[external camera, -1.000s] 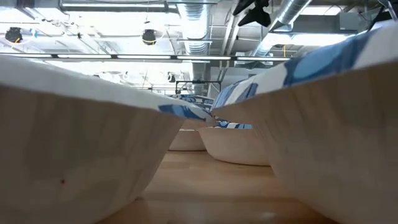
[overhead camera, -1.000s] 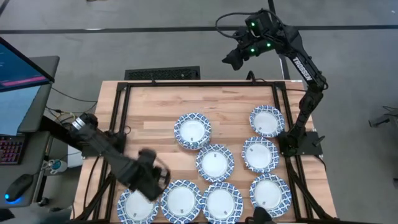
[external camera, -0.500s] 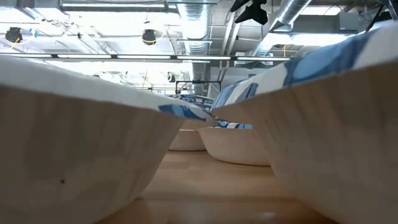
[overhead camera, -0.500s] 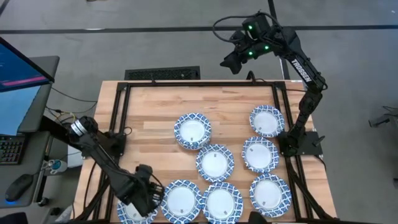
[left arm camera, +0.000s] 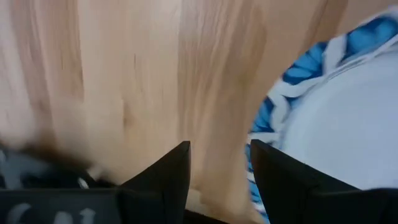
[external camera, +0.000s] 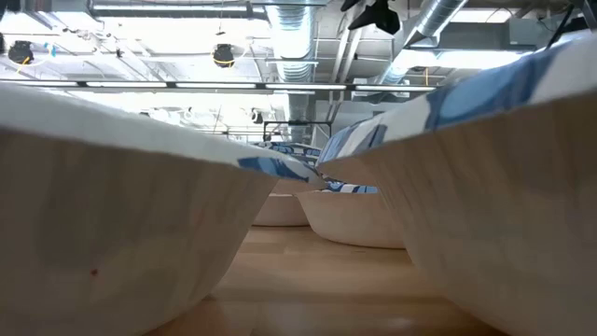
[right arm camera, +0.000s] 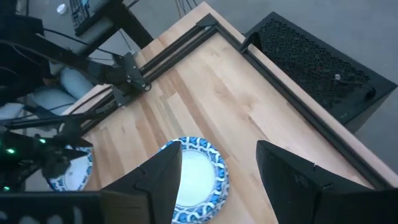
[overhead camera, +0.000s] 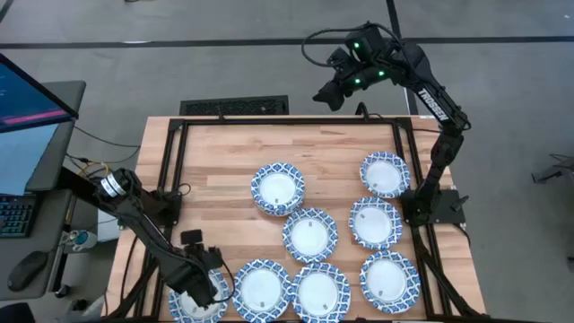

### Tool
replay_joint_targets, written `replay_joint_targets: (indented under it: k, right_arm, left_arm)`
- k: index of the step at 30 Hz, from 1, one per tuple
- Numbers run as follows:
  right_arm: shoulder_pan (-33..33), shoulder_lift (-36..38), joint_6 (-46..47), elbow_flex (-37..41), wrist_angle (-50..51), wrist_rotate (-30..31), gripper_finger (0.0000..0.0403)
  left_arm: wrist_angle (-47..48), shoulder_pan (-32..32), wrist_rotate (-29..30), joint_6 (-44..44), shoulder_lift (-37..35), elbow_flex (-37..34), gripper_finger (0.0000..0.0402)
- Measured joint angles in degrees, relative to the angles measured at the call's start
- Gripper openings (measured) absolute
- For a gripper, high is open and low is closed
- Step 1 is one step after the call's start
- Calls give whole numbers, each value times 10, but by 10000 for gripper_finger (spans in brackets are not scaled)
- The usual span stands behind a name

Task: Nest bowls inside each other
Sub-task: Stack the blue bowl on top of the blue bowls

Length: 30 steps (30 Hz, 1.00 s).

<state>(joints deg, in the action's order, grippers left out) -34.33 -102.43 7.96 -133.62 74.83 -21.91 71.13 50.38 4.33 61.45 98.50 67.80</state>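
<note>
Several blue-rimmed white bowls stand on the wooden table (overhead camera: 224,152): one mid-table (overhead camera: 278,188), one nearer (overhead camera: 310,235), three along the right side (overhead camera: 374,222), and a row at the near edge (overhead camera: 318,292). My left gripper (overhead camera: 202,283) points down, open, over the far rim of the near-left bowl (overhead camera: 182,308). In its wrist view (left arm camera: 217,155) one finger stands over bare wood and the other over the bowl's patterned rim (left arm camera: 292,99). My right gripper (overhead camera: 330,91) waits open, high above the table's far edge, looking down at the mid-table bowl (right arm camera: 194,177).
A black frame rail (overhead camera: 170,161) runs along the table's left, far and right sides. A black grille box (overhead camera: 235,107) sits beyond the far edge. A monitor (overhead camera: 27,99) stands off to the left. Bare wood lies on the far left half.
My left gripper has gone down and toward the near edge, rolling about its own axis, and now hangs low over the near-left bowl's rim, still open. My right gripper has drifted slightly toward the table's left, still high. No bowl has moved.
</note>
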Motion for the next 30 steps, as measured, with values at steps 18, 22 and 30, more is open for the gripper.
replay_joint_targets:
  k: [18,22,30]
  right_arm:
    - [47,0,71,0,-3,71,230]
    - [47,0,73,0,-8,73,230]
    - [47,0,77,0,-7,89,230]
  left_arm:
    - [-102,5,45,-98,-33,-70,159]
    - [-106,2,44,-106,-39,-70,159]
    - [-156,1,-34,-145,-87,-69,159]
